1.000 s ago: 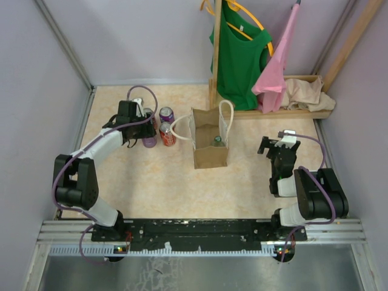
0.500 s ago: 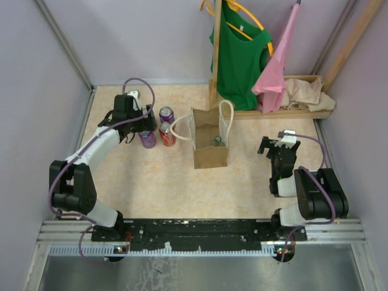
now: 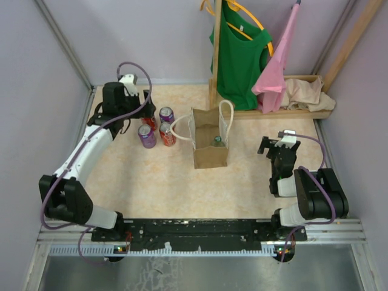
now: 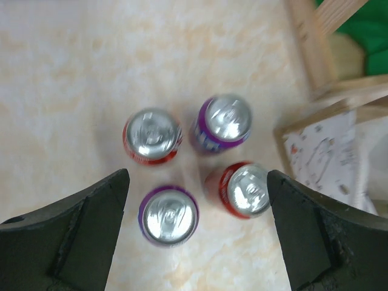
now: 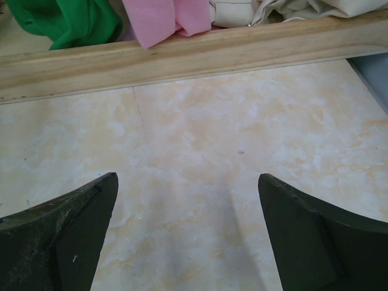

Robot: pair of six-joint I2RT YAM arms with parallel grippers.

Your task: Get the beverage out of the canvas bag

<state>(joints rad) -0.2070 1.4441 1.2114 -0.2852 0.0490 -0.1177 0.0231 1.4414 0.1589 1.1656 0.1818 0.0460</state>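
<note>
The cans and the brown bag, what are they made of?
The cans look like metal: shiny silver tops with pull tabs, and sides painted red or purple. The bag looks like stiff tan cloth, or maybe paper: it is dull with no shine, and it stands up by itself.

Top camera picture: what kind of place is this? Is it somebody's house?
Probably a robot test booth, not a house: plain lilac walls box in a small table, two robot arms are bolted to a metal rail, and soda cans, a canvas bag and a clothes rack look like props.
</note>
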